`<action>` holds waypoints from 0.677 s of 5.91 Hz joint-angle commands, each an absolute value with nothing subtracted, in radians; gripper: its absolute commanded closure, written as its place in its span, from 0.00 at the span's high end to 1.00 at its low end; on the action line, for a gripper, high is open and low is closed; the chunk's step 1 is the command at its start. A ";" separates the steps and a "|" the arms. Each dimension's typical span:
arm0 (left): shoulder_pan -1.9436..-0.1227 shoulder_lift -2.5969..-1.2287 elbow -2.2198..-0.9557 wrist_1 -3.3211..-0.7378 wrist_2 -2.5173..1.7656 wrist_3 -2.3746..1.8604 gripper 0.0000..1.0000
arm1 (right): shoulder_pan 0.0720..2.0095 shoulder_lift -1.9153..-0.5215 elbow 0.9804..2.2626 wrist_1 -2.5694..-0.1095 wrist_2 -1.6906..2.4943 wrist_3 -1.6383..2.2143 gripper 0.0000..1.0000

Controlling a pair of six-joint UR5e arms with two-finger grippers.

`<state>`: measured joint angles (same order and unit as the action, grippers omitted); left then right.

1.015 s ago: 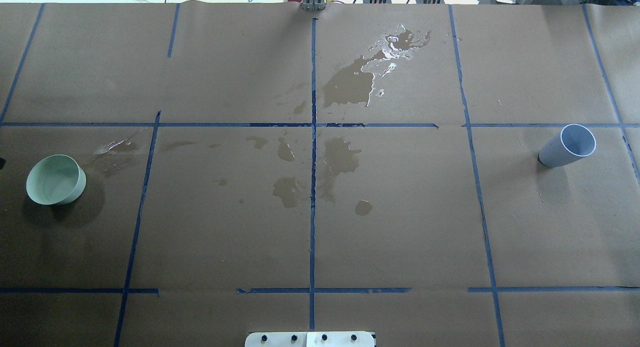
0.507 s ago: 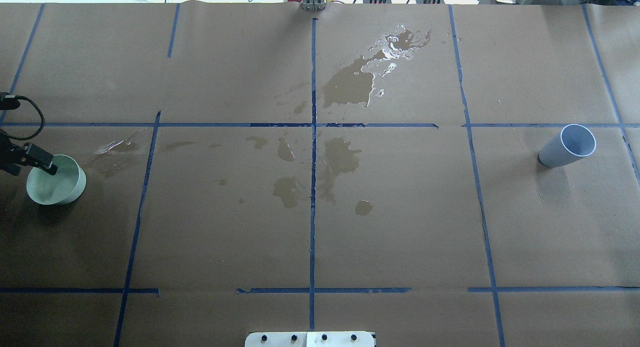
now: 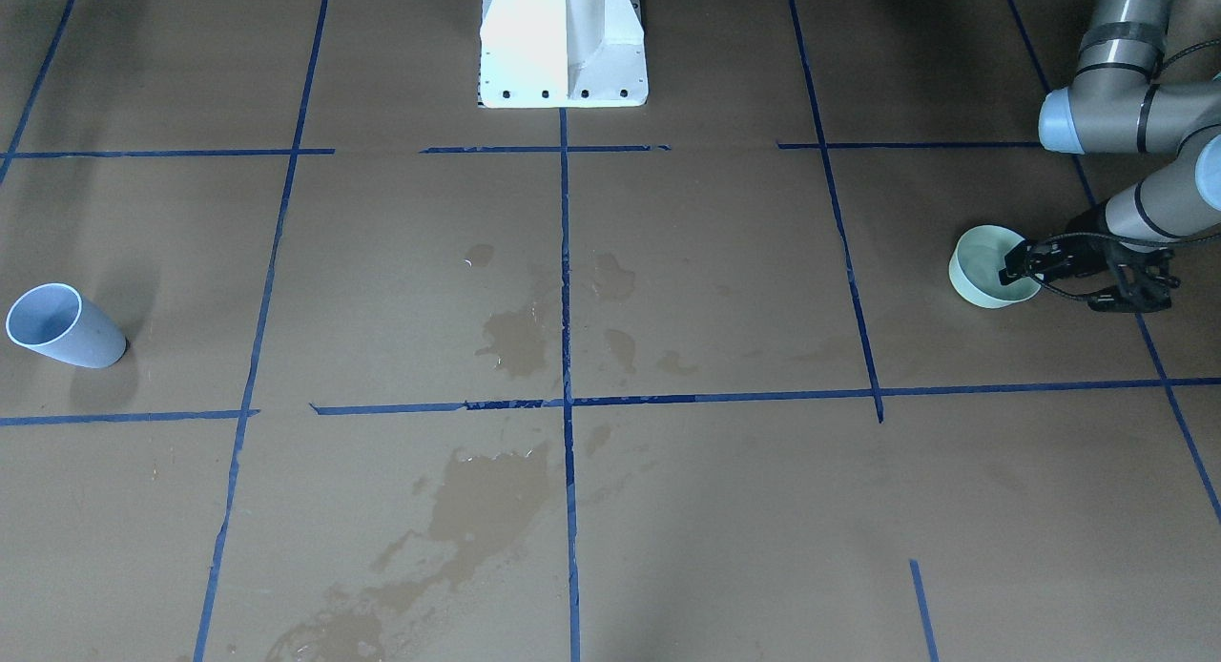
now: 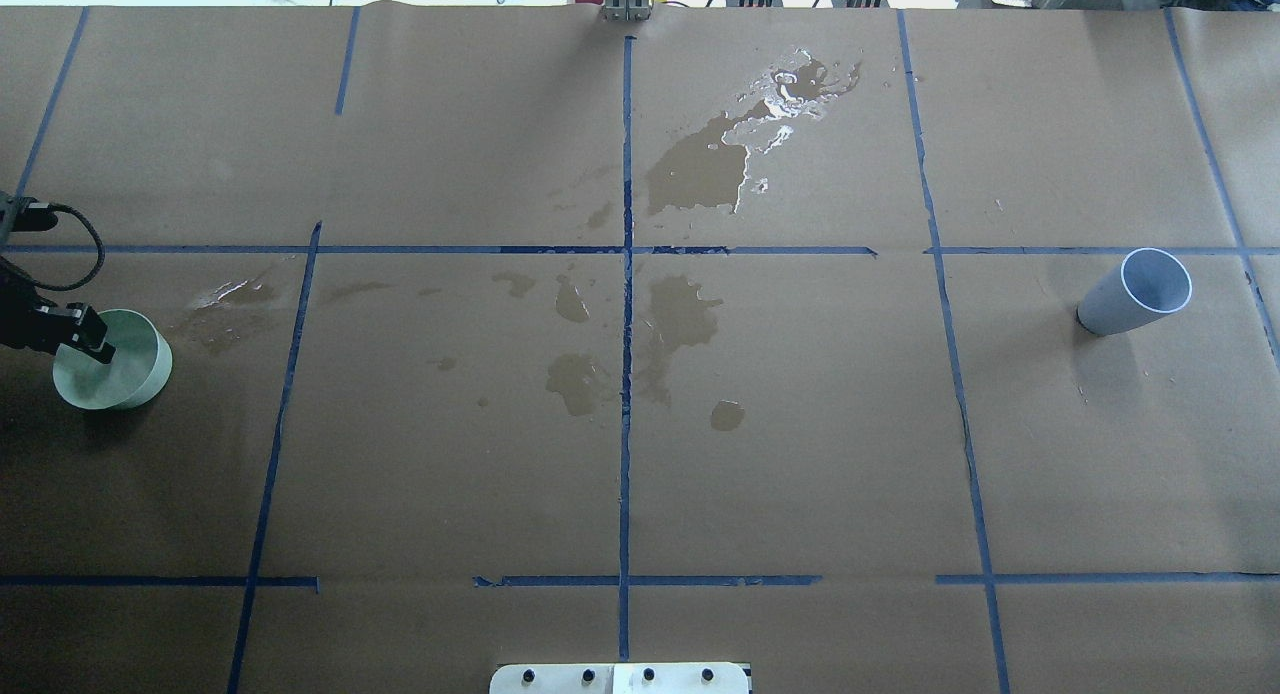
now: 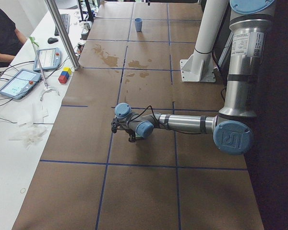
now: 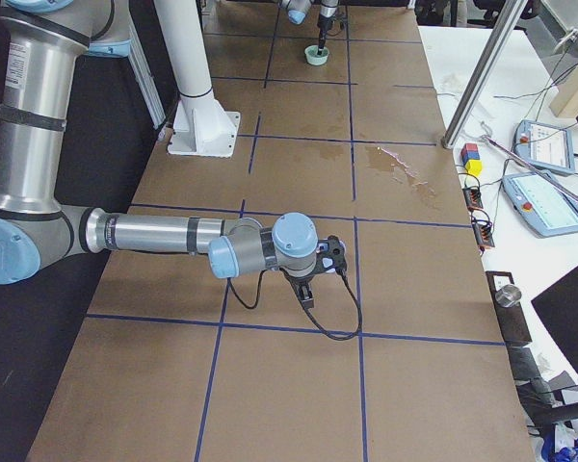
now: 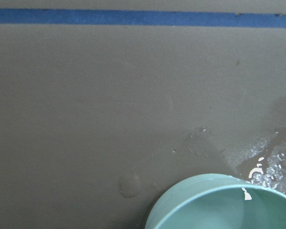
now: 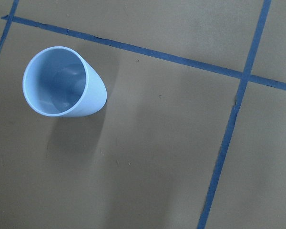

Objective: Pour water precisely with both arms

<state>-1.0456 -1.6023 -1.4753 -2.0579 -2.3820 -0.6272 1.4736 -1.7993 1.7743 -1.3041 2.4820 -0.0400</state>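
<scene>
L gripper (image 3: 1016,264) down at rim of mint-green bowl (image 3: 973,290), robot's L end of brown paper (image 4: 450,454); clamped or loose, can't tell. R gripper (image 6: 306,292) hovering over paper nr pale-blue cup (image 8: 64,81); grip state also unclear. Glistening water (image 4: 790,84) pooled far-centre, more beside bowl; dark stains (image 4: 680,314) mid-sheet.

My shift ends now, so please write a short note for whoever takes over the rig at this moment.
Left gripper: at the rim of the green cup; open or shut cannot be told.
Right gripper: over the table near the blue cup, seen only from the side; state cannot be told.
Both cups stand upright at opposite ends of the table. Glistening water lies spilled at the far middle.
Done: left gripper is at its cup; nothing lifted.
Left: grasp, lift, pour.
</scene>
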 commanded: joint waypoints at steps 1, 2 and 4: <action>-1.037 -1.611 -1.503 -2.059 -2.390 -0.632 0.00 | 1.473 -1.799 1.773 -1.304 2.482 -0.040 1.00; -1.037 -1.641 -1.543 -2.051 -2.391 -0.637 0.00 | 1.473 -1.799 1.773 -1.304 2.482 -0.040 1.00; -0.985 -1.762 -1.563 -2.049 -2.393 -0.766 0.00 | 1.473 -1.799 1.773 -1.304 2.482 -0.040 1.00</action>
